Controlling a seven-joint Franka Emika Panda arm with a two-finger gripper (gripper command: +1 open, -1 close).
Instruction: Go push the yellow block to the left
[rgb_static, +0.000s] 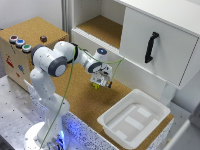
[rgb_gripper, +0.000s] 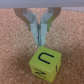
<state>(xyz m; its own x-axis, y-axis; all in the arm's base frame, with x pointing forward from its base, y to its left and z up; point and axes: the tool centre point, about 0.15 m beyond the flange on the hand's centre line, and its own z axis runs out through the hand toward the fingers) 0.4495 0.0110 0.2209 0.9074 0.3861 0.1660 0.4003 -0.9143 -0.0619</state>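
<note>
Your claw (rgb_gripper: 40, 31) is down low over the cork surface (rgb_static: 85, 97), and in the wrist view its two fingers (rgb_gripper: 44, 30) are pinched together to a narrow point with nothing between them, which reads to me as a pushing posture rather than a grasp: a closed tip makes one firm edge to nudge with. The yellow block (rgb_gripper: 44, 62) sits flat on the cork just beside those tips, a dark U-shaped mark on its upper face; whether the fingertips are touching it or stand a hair off, you can't tell from this angle. In the exterior view the block (rgb_static: 95, 86) shows only as a sliver of yellow under the claw (rgb_static: 99, 84), near the middle of the surface, well apart from the white tray (rgb_static: 159, 111) at the exterior view's right. So which side of the block the fingers are set against, and whether that lines up with a leftward shove, stays unclear. The claw body hides most of the block from outside, the wrist view cuts off the claw's upper part, and the block's lower face carries a marking too blurred to read.
</note>
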